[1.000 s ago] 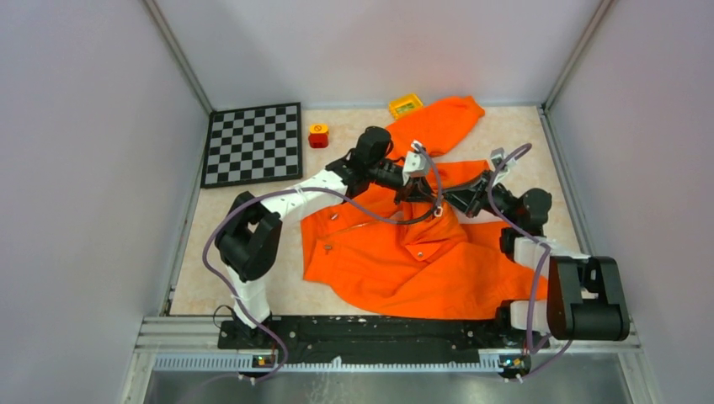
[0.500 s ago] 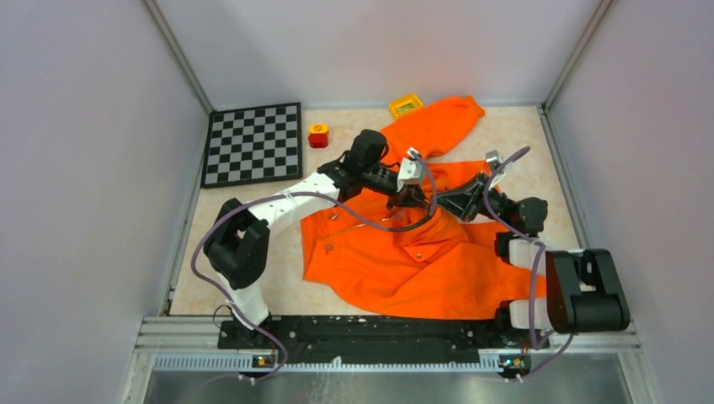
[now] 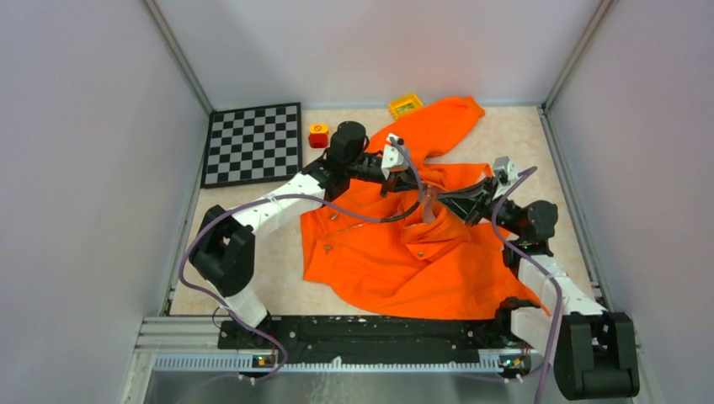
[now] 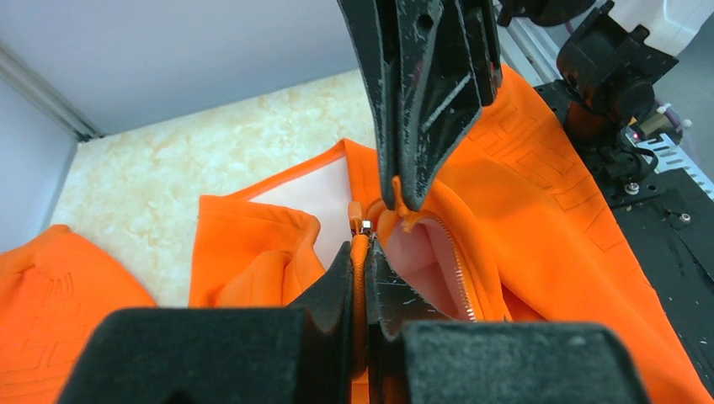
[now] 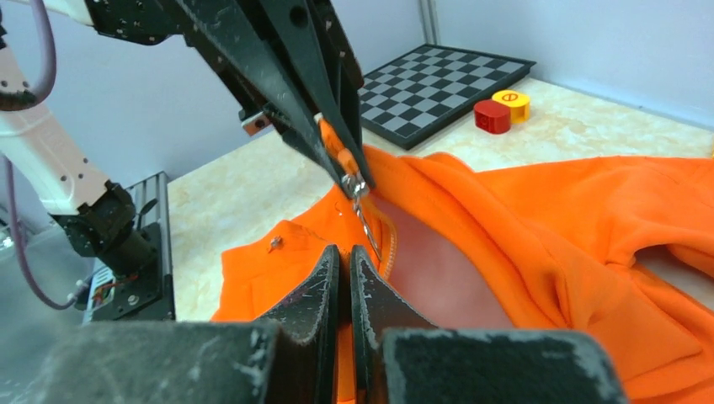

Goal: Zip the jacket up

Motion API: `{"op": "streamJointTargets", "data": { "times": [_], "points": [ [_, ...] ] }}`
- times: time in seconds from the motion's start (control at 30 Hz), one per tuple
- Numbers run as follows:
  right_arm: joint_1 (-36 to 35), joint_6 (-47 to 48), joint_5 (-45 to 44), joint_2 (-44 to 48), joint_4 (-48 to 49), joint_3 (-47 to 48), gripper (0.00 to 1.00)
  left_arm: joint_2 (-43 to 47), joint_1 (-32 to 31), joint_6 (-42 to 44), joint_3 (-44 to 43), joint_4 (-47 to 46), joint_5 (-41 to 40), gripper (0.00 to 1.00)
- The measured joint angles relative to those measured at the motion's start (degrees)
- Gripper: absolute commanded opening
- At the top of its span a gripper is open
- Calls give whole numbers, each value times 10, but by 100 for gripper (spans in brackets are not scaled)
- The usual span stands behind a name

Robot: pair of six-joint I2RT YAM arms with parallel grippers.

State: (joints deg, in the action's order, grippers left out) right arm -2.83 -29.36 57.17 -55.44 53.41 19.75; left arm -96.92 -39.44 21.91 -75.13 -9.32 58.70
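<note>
Pinching the jacket (image 3: 404, 261), left fingers (image 4: 337, 282) and right fingers (image 5: 313, 290) mask their gripped edges.

Matt orange cloth on the jacket (image 3: 404, 261), faintly embossed; bright metal zipper teeth (image 4: 459, 282) beside smooth pale lining; scratched matt black fingers (image 4: 421, 101) of the right gripper (image 4: 402, 200), upper frame; smooth marbled tabletop (image 3: 282, 286), upper left

The marbled desk (image 3: 547, 143) carries an orange jacket (image 3: 404, 261) across its middle, a chessboard (image 3: 253, 143) in the far left corner, a red block (image 3: 318, 135) beside it, and a yellow box (image 3: 405, 105) at the far edge.
</note>
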Motion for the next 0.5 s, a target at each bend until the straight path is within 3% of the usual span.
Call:
{"op": "streamJointTargets", "data": {
  "times": [0.27, 0.5],
  "points": [
    [20, -73, 10, -51, 136, -33, 0, 0, 7, -43, 9, -59, 20, 0],
    [23, -77, -6, -50, 160, -32, 0, 0, 7, -57, 11, -74, 34, 0]
  ]
}}
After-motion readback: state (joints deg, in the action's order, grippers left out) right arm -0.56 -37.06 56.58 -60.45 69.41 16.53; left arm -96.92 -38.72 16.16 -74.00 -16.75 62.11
